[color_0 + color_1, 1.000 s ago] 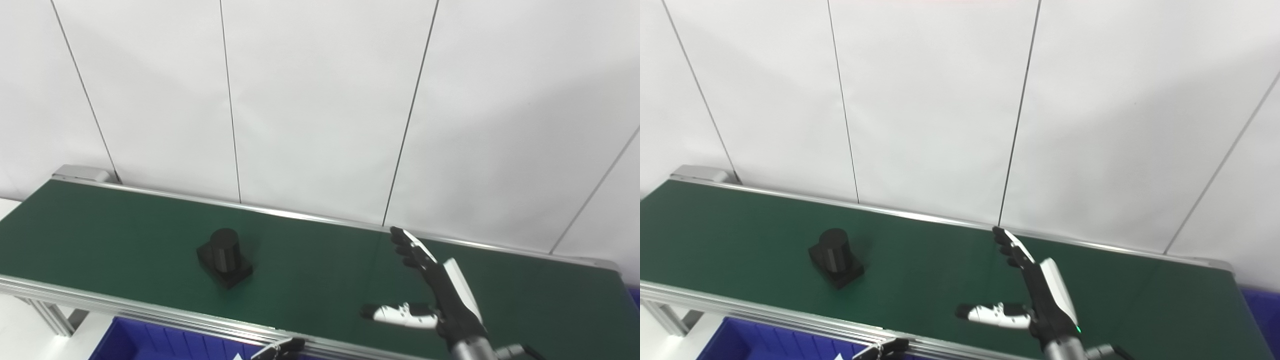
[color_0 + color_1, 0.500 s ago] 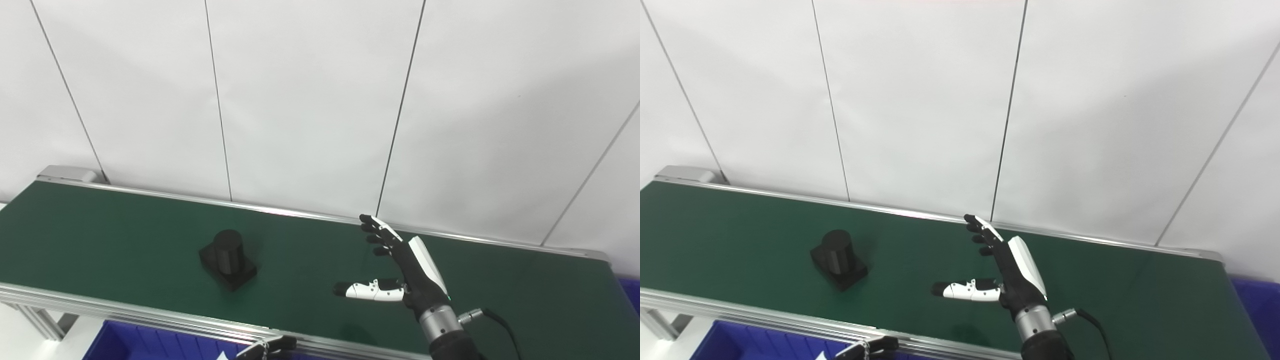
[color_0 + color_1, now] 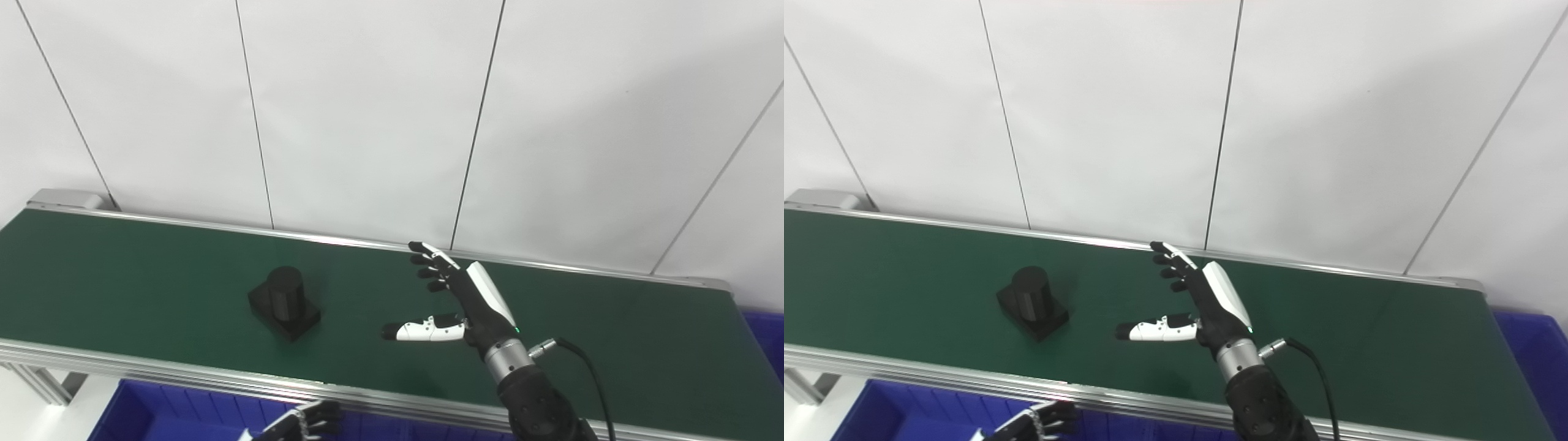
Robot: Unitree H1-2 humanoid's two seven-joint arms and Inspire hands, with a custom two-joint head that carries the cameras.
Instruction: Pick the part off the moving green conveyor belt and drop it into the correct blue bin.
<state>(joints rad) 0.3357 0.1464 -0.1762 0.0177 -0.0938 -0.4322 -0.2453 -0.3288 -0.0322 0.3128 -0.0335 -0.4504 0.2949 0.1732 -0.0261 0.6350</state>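
Observation:
A black part point(image 3: 284, 302), a short cylinder on a square base, stands on the green conveyor belt point(image 3: 153, 269) left of centre. It also shows in the right eye view point(image 3: 1032, 302). My right hand point(image 3: 456, 301) is open above the belt, to the right of the part, with its fingers stretched toward the wall and its thumb pointing at the part. It touches nothing. My left hand point(image 3: 300, 421) shows only partly at the bottom edge, below the belt's front rail, over a blue bin; its fingers look curled and I see nothing in it.
A blue bin point(image 3: 171, 413) lies under the belt's front rail at the lower left. Another blue bin point(image 3: 1534, 349) stands past the belt's right end. A white panelled wall runs behind the belt. A cable point(image 3: 588, 367) hangs from my right wrist.
The camera has shifted. My right hand has moved left and farther over the belt, closer to the part. The part has drifted slightly right. More of my left hand shows.

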